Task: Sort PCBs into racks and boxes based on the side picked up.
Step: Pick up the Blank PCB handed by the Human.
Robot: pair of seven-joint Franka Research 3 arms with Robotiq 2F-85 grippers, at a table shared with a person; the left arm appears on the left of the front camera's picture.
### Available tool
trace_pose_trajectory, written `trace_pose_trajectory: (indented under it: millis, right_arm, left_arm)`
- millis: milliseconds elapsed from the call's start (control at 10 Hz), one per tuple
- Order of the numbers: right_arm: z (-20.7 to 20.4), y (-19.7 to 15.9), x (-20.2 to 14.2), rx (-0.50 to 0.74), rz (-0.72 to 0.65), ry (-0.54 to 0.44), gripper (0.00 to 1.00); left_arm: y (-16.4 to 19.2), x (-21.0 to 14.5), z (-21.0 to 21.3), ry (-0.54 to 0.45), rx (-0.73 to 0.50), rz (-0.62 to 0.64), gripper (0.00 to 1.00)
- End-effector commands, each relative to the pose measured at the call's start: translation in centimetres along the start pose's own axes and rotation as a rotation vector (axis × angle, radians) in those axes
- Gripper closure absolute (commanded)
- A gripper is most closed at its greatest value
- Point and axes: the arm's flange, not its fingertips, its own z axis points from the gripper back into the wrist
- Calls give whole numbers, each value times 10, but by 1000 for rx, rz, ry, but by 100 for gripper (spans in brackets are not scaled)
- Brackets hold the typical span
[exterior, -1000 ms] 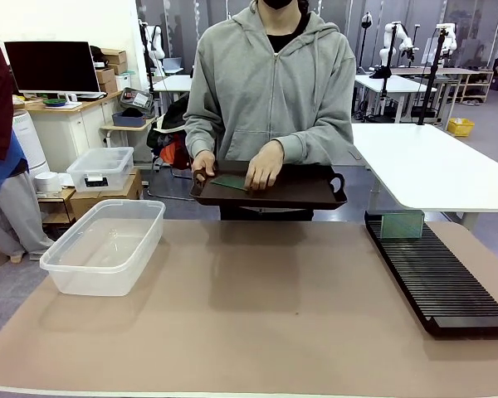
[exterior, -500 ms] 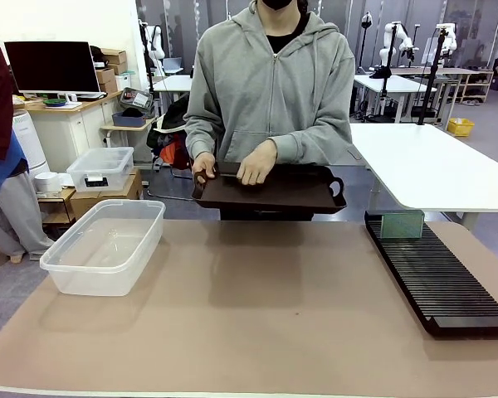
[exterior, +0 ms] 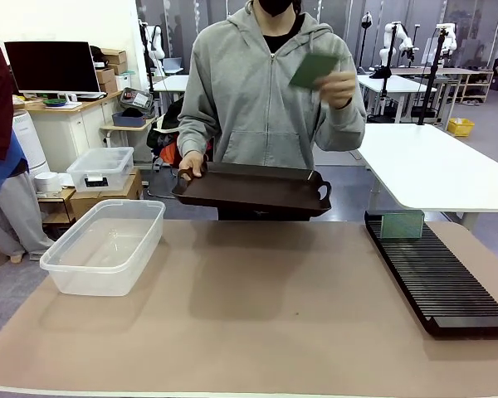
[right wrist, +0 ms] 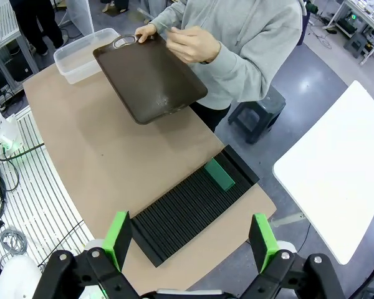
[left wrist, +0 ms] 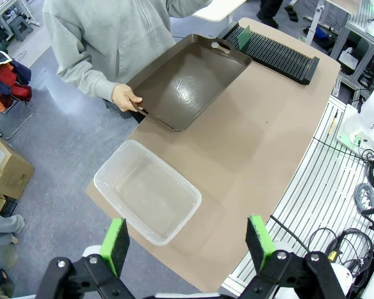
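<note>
Brown matting covers the worktop, bare along its near edge. High over it the left jaws stand wide open, green pads far apart with nothing between them. The right jaws are just as wide and just as empty.

Toward the left edge sits the clear box. Along the right edge lies the black rack, with the standing PCB upright at its far end.

Beyond the far edge a person steadies the brown tray with one hand. The raised hand holds the raised PCB at chest height, face toward the robot, long axis running roughly across and sloping. It hangs right of the middle, well apart from both jaws. I judge the right arm the nearer.
</note>
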Motion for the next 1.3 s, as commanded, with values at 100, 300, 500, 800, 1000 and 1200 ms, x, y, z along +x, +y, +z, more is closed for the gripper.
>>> trace_pose_trajectory:
  millis: [100,300,500,800,1000,1200]
  right_arm:
    - [-1,1,1,-7,-5,5,0]
    - [-1,1,1,-7,-5,5,0]
    - [-1,1,1,-7,-5,5,0]
    - [-1,1,1,-7,-5,5,0]
    - [-1,1,1,-7,-5,5,0]
    - [-1,1,1,-7,-5,5,0]
  left_arm:
    - [-1,-1,-1,0,-2,6,0]
    - [-1,-1,-1,0,-2,6,0]
    - [-1,-1,-1,0,-2,6,0]
    - [-1,-1,-1,0,-2,6,0]
    - [-1,-1,-1,0,-2,6,0]
    - [-1,-1,-1,0,-2,6,0]
